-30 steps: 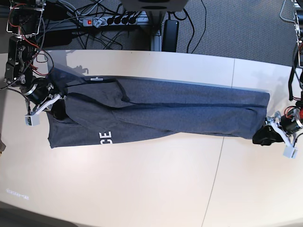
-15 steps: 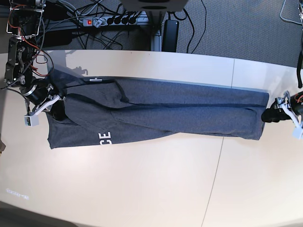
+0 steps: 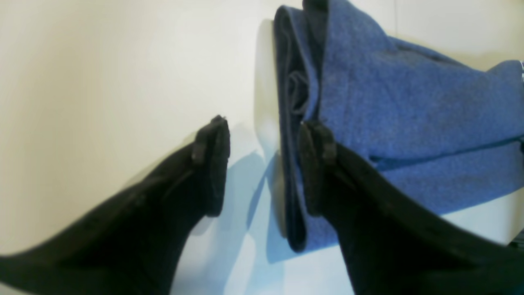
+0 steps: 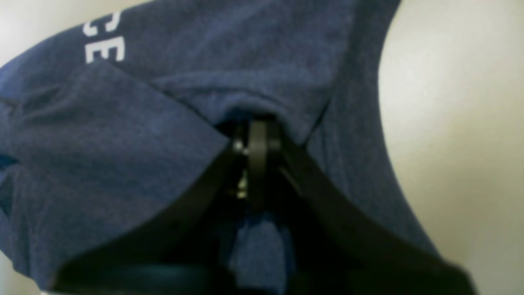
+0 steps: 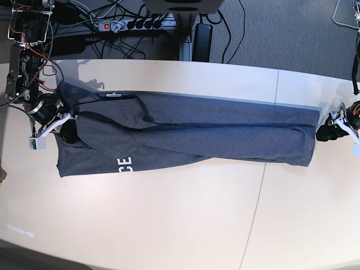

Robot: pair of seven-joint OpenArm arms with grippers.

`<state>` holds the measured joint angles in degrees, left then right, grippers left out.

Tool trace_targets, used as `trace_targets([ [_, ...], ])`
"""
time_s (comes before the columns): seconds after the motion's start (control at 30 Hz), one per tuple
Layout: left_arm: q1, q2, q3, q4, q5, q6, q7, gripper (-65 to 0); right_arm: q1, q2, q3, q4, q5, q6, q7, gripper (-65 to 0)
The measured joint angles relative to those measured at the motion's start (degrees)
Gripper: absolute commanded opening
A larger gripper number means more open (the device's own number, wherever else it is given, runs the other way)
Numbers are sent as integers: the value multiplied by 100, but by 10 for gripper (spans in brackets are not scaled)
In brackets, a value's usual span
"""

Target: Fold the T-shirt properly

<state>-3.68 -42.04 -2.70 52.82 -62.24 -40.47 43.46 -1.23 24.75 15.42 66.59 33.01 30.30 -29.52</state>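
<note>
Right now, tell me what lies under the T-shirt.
Under the T-shirt the pale table shows around every edge. The right gripper is shut on its bunched left end; whatever the cloth covers cannot be seen.

Power strip (image 5: 132, 23) and cables (image 5: 225, 34) behind table (image 5: 169, 225).

One T-shirt (image 5: 191, 132), one table (image 5: 169, 225), two pincers: left pincer (image 5: 329, 133), right pincer (image 5: 66, 128).

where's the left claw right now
In the base view the left claw sits at the far right, open, just off the T-shirt hem end on the table.
</note>
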Motion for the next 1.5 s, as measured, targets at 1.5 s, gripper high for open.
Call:
trace_targets([
  [1.5, -11, -385, 7, -11, -1657, 4, 1346, -258, 0, 0, 0, 0, 2, 0, -26, -650],
])
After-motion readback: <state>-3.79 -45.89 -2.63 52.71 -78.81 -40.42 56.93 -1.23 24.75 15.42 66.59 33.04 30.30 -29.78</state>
